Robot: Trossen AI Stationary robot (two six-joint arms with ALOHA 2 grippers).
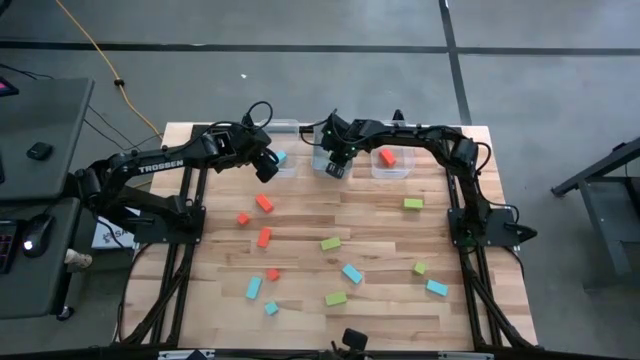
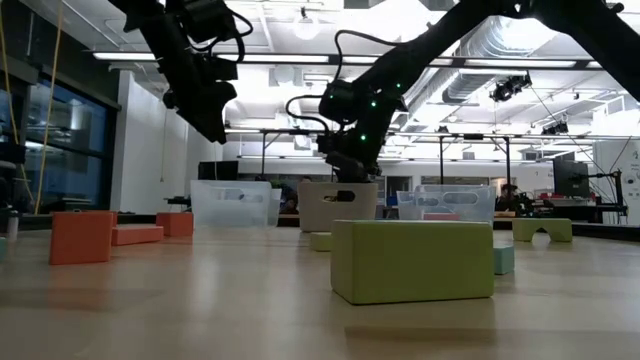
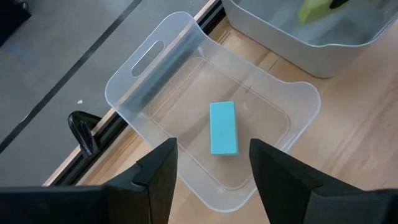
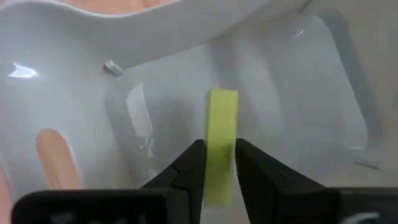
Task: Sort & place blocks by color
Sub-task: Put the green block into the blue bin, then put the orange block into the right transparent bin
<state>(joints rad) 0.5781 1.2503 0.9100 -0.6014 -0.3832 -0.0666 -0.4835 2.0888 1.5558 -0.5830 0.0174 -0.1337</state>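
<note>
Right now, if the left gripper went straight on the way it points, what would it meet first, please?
Probably the blue block lying in the clear bin below the open left gripper; how far off it is cannot be judged.

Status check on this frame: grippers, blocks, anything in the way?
Left gripper open, empty, over left bin holding blue block. Right gripper over middle bin, green block between fingers. No obstruction seen.
</note>
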